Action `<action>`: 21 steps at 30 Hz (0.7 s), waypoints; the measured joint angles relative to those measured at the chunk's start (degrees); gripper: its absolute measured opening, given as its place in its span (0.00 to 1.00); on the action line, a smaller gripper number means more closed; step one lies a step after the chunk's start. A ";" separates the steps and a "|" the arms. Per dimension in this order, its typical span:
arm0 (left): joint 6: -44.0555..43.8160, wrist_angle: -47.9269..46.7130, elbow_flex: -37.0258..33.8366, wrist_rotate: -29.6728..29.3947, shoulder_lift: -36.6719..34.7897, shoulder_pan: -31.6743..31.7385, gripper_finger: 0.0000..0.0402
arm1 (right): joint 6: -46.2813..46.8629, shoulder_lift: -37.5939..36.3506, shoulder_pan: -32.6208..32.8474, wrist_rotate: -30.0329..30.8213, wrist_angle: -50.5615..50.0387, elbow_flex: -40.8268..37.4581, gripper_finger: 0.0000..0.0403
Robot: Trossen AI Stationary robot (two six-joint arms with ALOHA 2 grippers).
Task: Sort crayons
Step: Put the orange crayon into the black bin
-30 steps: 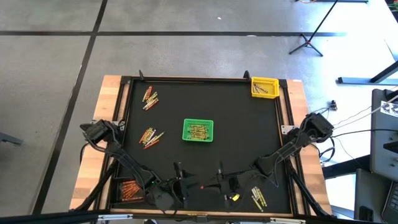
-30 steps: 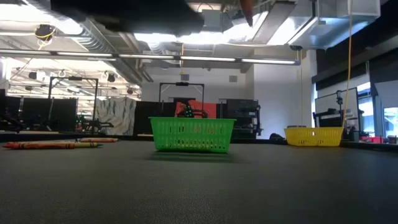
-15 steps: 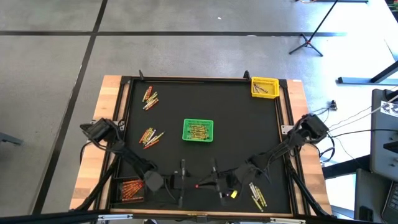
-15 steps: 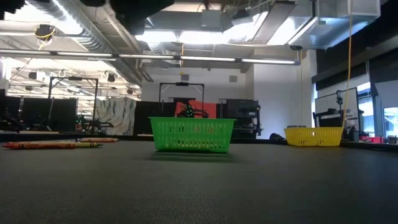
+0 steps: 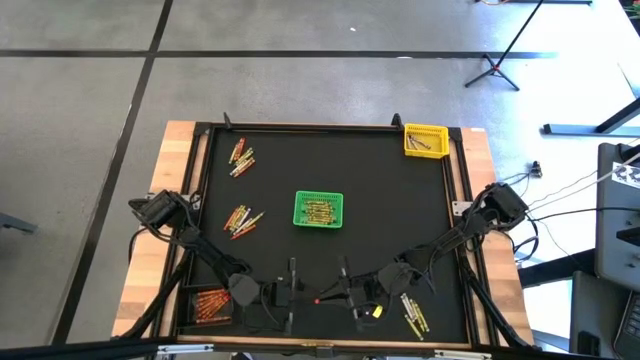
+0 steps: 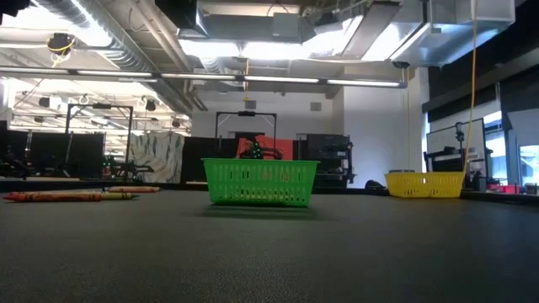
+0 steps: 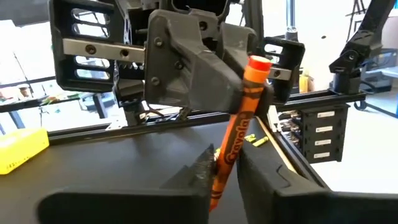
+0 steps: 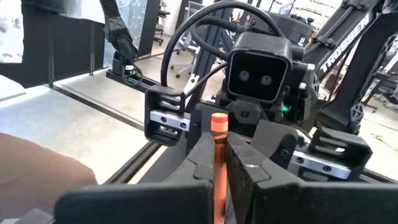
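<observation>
— Fingers of both grippers pinched one orange crayon [image 7: 236,140] as I passed it from the right gripper [image 5: 345,290] to the left gripper [image 5: 290,292], above the table's near edge.

— Next move?

— One gripper had to let go, I judged. The crayon stood nearly upright, slightly tilted.

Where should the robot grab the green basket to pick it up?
Probably the top edge of a long wall of the green basket, coming straight down from above with one finger inside and one outside. It stands upright with an open top, and its thin mesh wall would fit between the fingers. Crayons lie in the bottom, so stay close to the wall.
</observation>
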 joint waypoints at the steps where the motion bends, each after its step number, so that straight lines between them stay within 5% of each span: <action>1: 0.17 0.00 0.00 0.02 0.00 0.00 0.08 | 0.57 -0.01 0.00 -0.06 -0.01 0.00 0.04; 7: 0.39 -0.21 0.00 -0.02 0.00 -0.04 0.02 | 1.90 -0.04 0.00 0.65 -0.30 0.01 0.09; 14: 1.58 -1.09 0.00 -2.36 -1.56 -1.29 0.02 | 1.74 -1.34 1.71 2.03 -3.71 0.04 0.36; 21: -5.86 -27.07 0.04 -8.46 -11.27 -5.75 0.02 | 1.84 -8.23 7.17 8.86 -15.32 0.11 0.53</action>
